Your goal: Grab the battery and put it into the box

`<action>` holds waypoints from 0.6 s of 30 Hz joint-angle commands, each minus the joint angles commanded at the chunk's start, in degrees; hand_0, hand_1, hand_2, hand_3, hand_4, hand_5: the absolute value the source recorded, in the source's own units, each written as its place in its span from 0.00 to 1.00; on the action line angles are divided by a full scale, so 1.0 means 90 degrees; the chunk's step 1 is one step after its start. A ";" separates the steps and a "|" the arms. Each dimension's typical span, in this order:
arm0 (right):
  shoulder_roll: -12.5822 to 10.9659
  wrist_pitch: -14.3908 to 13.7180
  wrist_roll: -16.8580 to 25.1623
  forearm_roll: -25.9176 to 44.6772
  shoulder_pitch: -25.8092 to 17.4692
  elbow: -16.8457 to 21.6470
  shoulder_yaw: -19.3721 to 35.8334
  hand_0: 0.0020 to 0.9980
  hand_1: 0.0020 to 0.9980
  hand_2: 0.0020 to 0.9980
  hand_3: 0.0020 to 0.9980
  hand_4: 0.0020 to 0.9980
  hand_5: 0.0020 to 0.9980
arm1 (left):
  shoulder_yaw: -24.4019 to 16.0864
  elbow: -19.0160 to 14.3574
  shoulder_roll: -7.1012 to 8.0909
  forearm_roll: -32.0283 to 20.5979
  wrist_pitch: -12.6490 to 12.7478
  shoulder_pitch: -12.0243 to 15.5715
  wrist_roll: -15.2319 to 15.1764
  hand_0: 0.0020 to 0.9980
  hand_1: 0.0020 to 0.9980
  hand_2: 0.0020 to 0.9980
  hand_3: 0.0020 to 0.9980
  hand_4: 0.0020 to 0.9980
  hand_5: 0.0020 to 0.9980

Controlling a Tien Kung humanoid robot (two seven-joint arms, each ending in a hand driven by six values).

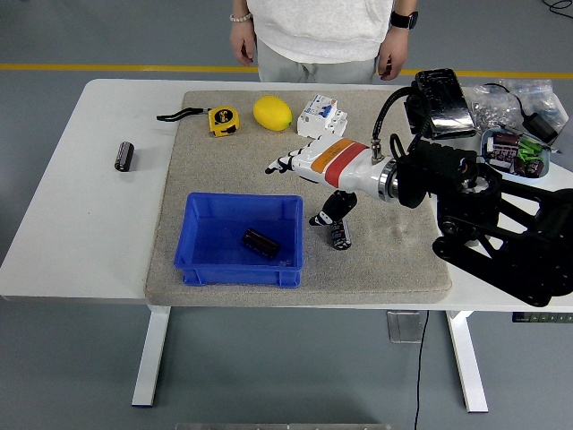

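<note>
A black cylindrical battery [260,242] lies inside the blue box [199,264] on the grey mat. My right hand [300,184], white with an orange and red band, hovers above the mat to the right of the box with its fingers spread and nothing in them. A second dark battery [340,235] lies on the mat just below that hand. A third black battery [124,155] rests on the bare table at far left. The left arm is out of sight.
A yellow tape measure [223,119], a lemon [272,113] and a white breaker [321,116] sit along the mat's far side. A black device [441,101], bags and a small tray [515,150] crowd the right end. A person stands at the far edge, hands down.
</note>
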 joint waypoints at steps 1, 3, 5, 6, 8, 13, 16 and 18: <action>-0.0022 -0.0022 0.0003 0.0101 -0.0055 -0.0061 0.0022 0.72 0.73 0.79 0.87 1.00 0.22 | -0.0015 0.0000 -0.0004 0.0024 -0.0004 0.0002 0.0008 0.82 0.79 0.82 0.67 0.69 0.54; -0.0061 -0.0184 0.0015 0.0388 -0.0201 -0.0246 0.0049 0.72 0.73 0.79 0.87 1.00 0.22 | -0.0052 -0.0004 -0.0012 0.0087 -0.0014 0.0007 0.0028 0.82 0.79 0.82 0.67 0.69 0.54; -0.0080 -0.0301 0.0013 0.0584 -0.0299 -0.0396 0.0046 0.76 0.75 0.80 0.86 1.00 0.23 | -0.0082 -0.0005 -0.0017 0.0126 -0.0020 0.0015 0.0039 0.83 0.79 0.83 0.67 0.69 0.54; -0.0089 -0.0345 0.0006 0.0616 -0.0339 -0.0467 0.0044 0.76 0.75 0.80 0.86 1.00 0.23 | -0.0100 -0.0004 -0.0019 0.0150 -0.0023 0.0019 0.0045 0.83 0.79 0.83 0.67 0.69 0.54; -0.0110 -0.0378 -0.0035 0.0550 -0.0418 -0.0586 0.0040 0.76 0.75 0.80 0.86 1.00 0.23 | -0.0123 -0.0006 -0.0025 0.0191 -0.0029 0.0024 0.0052 0.83 0.79 0.83 0.67 0.69 0.54; -0.0135 -0.0288 -0.0107 -0.0021 -0.0553 -0.0705 0.0048 0.76 0.73 0.78 0.85 1.00 0.22 | -0.0170 -0.0013 -0.0038 0.0274 -0.0044 0.0038 0.0070 0.83 0.80 0.83 0.67 0.69 0.55; -0.0128 -0.0200 -0.0128 -0.0220 -0.0587 -0.0758 0.0027 0.76 0.72 0.77 0.84 1.00 0.21 | -0.0179 -0.0018 -0.0039 0.0309 -0.0056 0.0031 0.0075 0.82 0.80 0.83 0.67 0.69 0.54; -0.0120 -0.0168 -0.0124 -0.0301 -0.0610 -0.0784 -0.0009 0.76 0.72 0.77 0.84 1.00 0.21 | -0.0169 -0.0020 -0.0039 0.0300 -0.0060 0.0024 0.0071 0.82 0.80 0.83 0.67 0.69 0.54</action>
